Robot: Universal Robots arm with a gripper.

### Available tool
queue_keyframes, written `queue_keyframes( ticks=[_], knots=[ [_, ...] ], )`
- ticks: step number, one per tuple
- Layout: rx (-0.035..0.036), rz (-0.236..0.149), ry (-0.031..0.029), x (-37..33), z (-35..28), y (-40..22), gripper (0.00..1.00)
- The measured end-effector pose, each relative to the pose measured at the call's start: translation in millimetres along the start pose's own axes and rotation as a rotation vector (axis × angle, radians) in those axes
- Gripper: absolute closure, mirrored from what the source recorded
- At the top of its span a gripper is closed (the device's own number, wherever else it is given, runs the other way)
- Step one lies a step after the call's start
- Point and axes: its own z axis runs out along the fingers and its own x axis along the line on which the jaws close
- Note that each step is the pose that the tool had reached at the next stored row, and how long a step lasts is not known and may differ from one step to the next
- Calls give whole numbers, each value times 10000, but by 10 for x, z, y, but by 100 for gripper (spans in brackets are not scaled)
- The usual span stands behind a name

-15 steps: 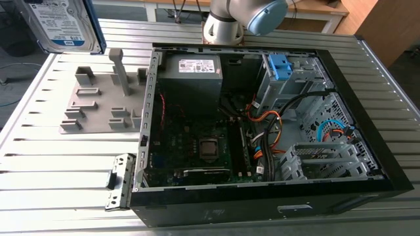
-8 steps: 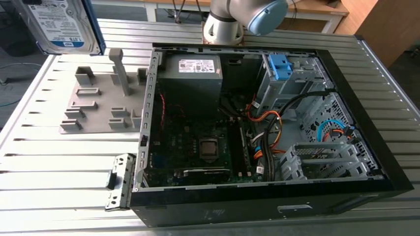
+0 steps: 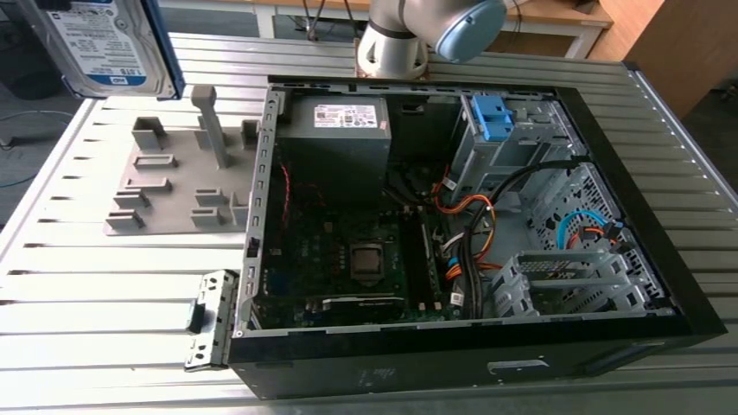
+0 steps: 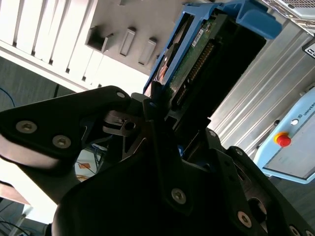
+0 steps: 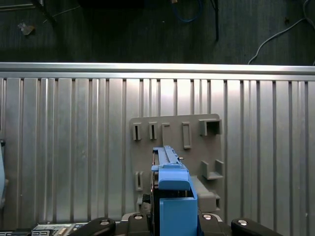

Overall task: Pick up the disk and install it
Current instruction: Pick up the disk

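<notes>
High above the desk (image 3: 92,294), the tool (image 4: 167,112) is pinching the disk (image 4: 197,64) by one end, so the picking up looks done. The disk hangs over the grey holder (image 5: 177,142), well apart from the open computer case (image 3: 461,233). Putting it inside the case is not yet done.

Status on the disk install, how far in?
Done: the disk is picked up, held above the table and the grey holder plate. In hand: the gripper is shut on it at its blue bracket. Left: installing; it is not yet in the open computer case.
</notes>
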Motion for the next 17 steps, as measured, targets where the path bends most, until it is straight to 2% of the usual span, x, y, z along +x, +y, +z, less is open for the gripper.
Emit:
queue_keyframes(
  ticks=[17],
  knots=[
    [0, 1, 0, 106, -3, -1, 64]
  ],
)
